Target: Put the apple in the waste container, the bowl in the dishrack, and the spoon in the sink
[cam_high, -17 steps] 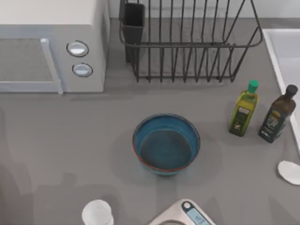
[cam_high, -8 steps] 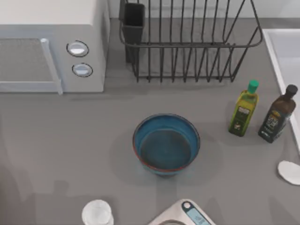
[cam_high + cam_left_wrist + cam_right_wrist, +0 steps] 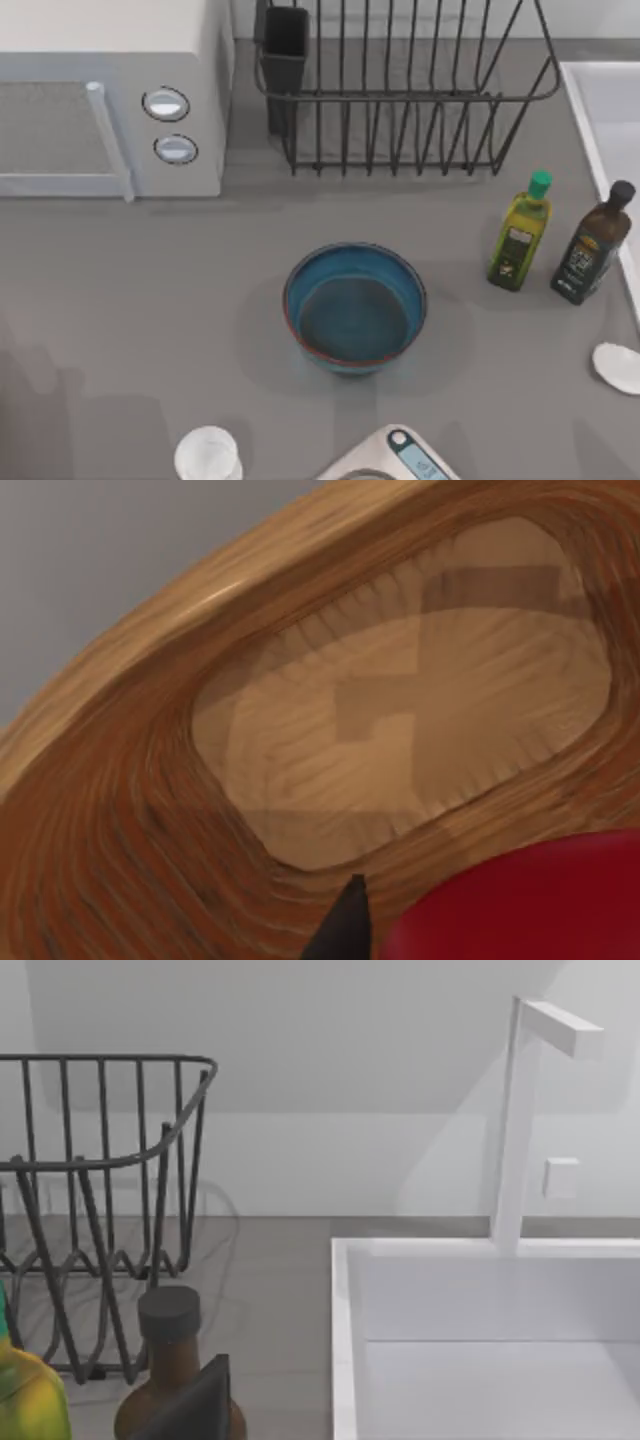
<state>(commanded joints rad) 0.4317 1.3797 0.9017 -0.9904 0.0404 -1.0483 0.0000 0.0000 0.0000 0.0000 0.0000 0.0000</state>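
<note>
At the near edge of the desk stand a round whitish cup and a kitchen scale. A bit farther in, at the right edge, lies the white spoon. It is flat on the desk, just beside the sink, not in it.

The blue bowl sits upright in the middle of the desk, well apart from everything else. Past it, toward the right edge, stand a green-capped bottle and a dark bottle, side by side and close to the sink's rim.

Along the far edge are the microwave in the left corner, the black dishrack in the middle, and the sink in the right corner.

The left end effector hangs over a wooden waste container. The red apple is right beside it, above the container. I cannot tell if it is gripping the apple.

The right end effector is near the dark bottle, facing the sink and its tap. I cannot tell if it is apart or together.
</note>
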